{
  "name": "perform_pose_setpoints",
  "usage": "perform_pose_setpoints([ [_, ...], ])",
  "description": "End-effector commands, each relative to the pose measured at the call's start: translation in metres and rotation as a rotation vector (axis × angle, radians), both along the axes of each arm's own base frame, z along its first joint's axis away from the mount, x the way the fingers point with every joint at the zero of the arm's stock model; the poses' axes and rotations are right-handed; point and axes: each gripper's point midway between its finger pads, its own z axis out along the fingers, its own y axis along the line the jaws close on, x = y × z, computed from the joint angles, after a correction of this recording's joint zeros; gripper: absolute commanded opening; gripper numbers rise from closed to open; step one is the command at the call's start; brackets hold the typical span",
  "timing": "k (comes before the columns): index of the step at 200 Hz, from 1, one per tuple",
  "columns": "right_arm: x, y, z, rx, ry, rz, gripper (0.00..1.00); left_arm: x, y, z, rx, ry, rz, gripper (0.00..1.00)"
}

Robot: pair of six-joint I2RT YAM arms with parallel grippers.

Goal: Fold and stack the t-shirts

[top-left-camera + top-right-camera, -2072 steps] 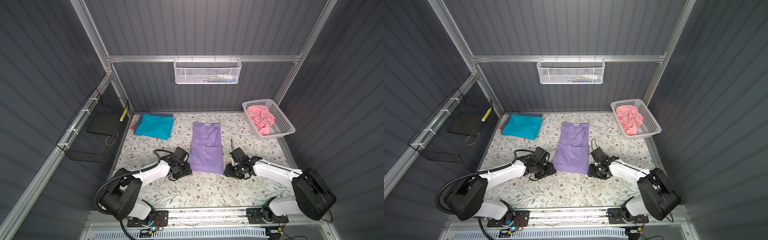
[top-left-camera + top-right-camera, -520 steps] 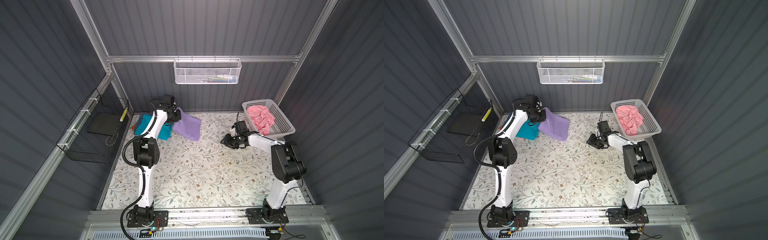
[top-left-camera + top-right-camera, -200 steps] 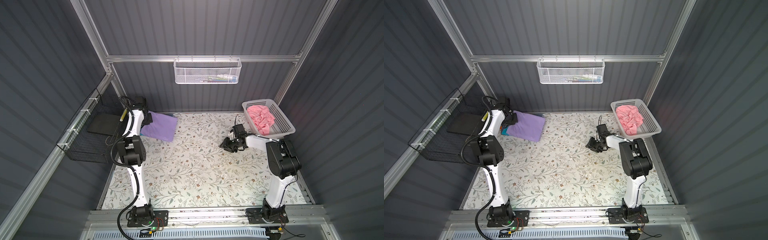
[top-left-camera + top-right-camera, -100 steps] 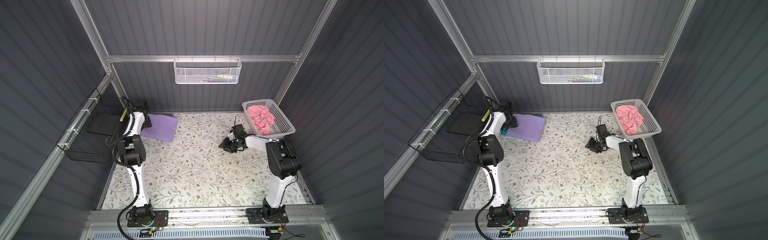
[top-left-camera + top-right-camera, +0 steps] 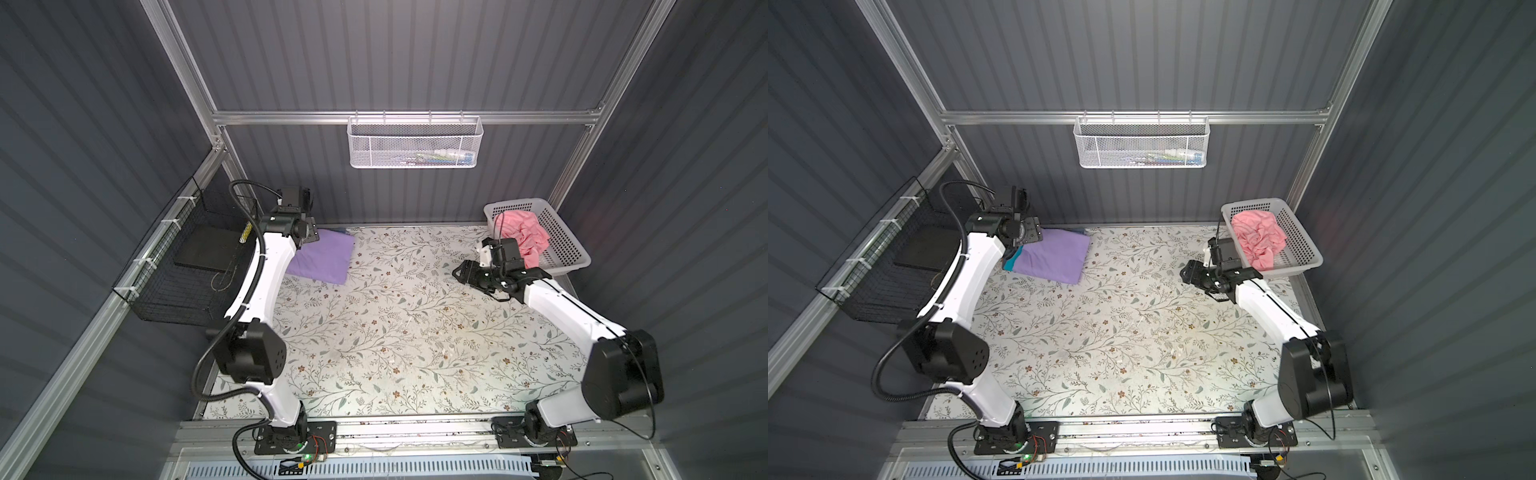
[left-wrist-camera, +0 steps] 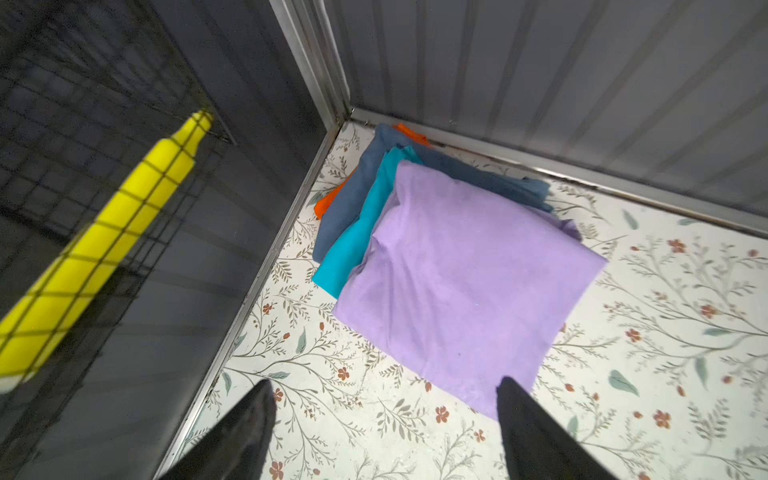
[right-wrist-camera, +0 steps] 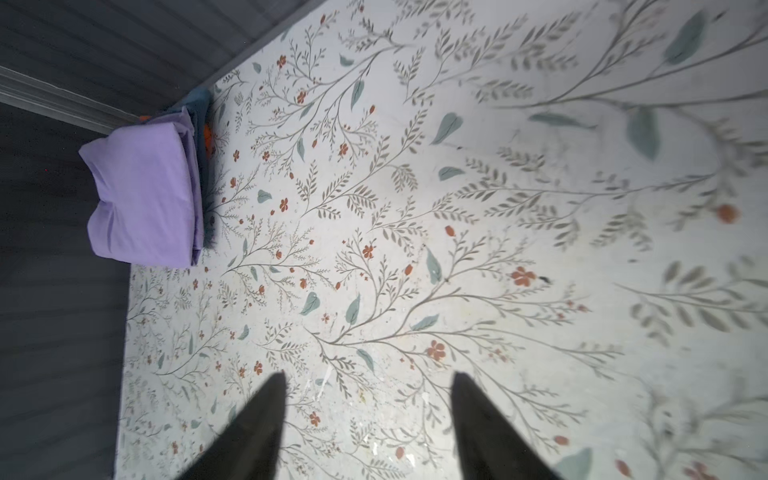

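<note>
Left wall: a black wire rack (image 5: 174, 266) hangs outside the table's left rail, and a yellow object (image 6: 104, 232) lies behind its mesh.
My left gripper: my left gripper (image 6: 384, 390) is in the far-left corner with its fingers spread wide and nothing between them. In the left wrist view one fingertip overlaps the nearest corner of the lavender t-shirt (image 6: 465, 282). I cannot tell whether they touch.
Stack, top layer: the lavender t-shirt lies folded on top, in both top views (image 5: 324, 257) (image 5: 1054, 255).
Stack, lower layers: the teal t-shirt (image 6: 357, 245), the blue-grey t-shirt (image 6: 349, 195) and the orange t-shirt (image 6: 326, 203) show as offset strips on the side toward the left wall.
Stack edges: the back edge lies just beside the back wall rail and the left edge is near the left rail. The right and near edges face open table.
Open room: the floral table (image 5: 395, 332) shows bare surface from the stack's right edge across to my right gripper.
Back rail: a white mesh wall basket (image 5: 415, 141) hangs above the table's middle, well above my arms.
My right gripper: my right gripper (image 7: 368, 378) is raised well above the table, right of centre. Its fingers are spread, with only bare table between them.
Far-right corner: the white perforated basket (image 5: 569, 249) stands just behind my right wrist.
Basket contents: the pink t-shirt (image 5: 525, 237) lies crumpled and unfolded inside.
</note>
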Motion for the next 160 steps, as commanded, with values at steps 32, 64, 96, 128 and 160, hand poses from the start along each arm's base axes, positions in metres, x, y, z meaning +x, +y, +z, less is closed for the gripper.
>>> perform_pose_setpoints([
  [32,-0.029,-0.052,0.047,-0.179,-0.225,-0.112,0.99,-0.049,-0.035,0.022,-0.189,-0.233,-0.15,0.9],
  [64,-0.046,-0.072,0.09,-0.229,-0.442,-0.17,0.99,-0.072,-0.038,0.026,-0.219,-0.348,-0.194,1.0],
  [96,-0.062,-0.101,0.109,-0.317,-0.578,-0.277,0.99,-0.081,-0.024,0.004,-0.215,-0.432,-0.119,1.0],
  [128,-0.068,-0.119,0.105,-0.414,-0.604,-0.333,0.99,-0.078,-0.001,-0.027,-0.158,-0.451,0.013,1.0],
  [160,-0.056,-0.125,0.078,-0.62,-0.653,-0.276,0.99,-0.061,-0.017,-0.073,-0.056,-0.337,-0.139,1.0],
])
